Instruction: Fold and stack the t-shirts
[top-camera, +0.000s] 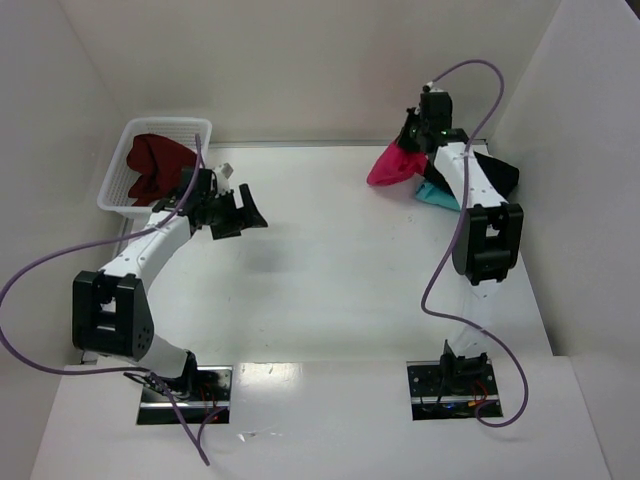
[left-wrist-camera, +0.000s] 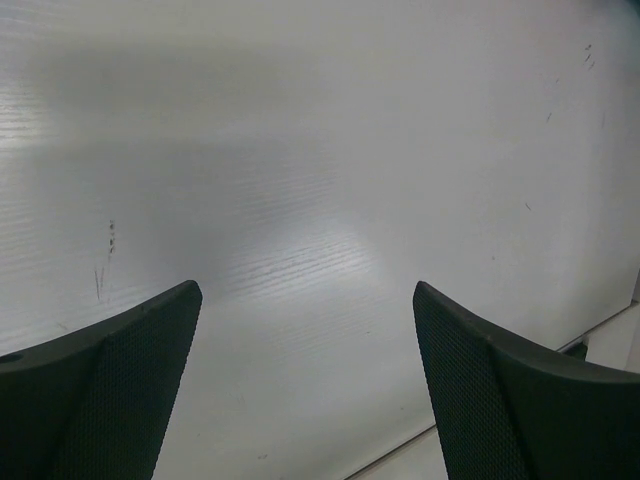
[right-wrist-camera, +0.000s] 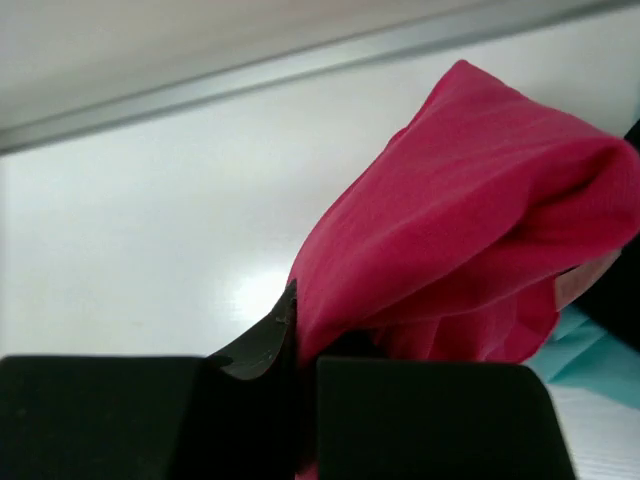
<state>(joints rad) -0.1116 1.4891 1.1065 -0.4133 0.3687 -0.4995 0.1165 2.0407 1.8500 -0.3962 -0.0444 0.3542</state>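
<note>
White tabletop (top-camera: 330, 260) with white walls around it fills the scene, and the two arms stand at its near edge.

The right gripper (top-camera: 412, 140) is at the far right of the tabletop. It is closed on the pink t-shirt (top-camera: 390, 168). In the right wrist view, the two black fingers (right-wrist-camera: 430, 420) of the right gripper (right-wrist-camera: 305, 380) are pressed together, and a fold of the pink t-shirt (right-wrist-camera: 470, 220) goes down between them. The rest of the cloth hangs from the fingertips, reaching up and to the right in the view. Under its right side peeks the teal t-shirt (right-wrist-camera: 590, 360). From above, the teal t-shirt (top-camera: 438, 196) lies on the tabletop, just to the near right of the pink one. The black t-shirt (top-camera: 497, 172) lies just right of them, partly behind the right arm.

The left gripper (top-camera: 240, 212) is on the left side, above the tabletop, with its jaws wide apart and nothing between them. In the left wrist view its two dark fingers (left-wrist-camera: 130, 380) stand far from each other, and only bare tabletop (left-wrist-camera: 320, 150) shows between them.

Just past the left gripper, at the far left corner, sits the white basket (top-camera: 165, 122). The dark red t-shirt (top-camera: 150, 165) lies bunched up inside it.
</note>
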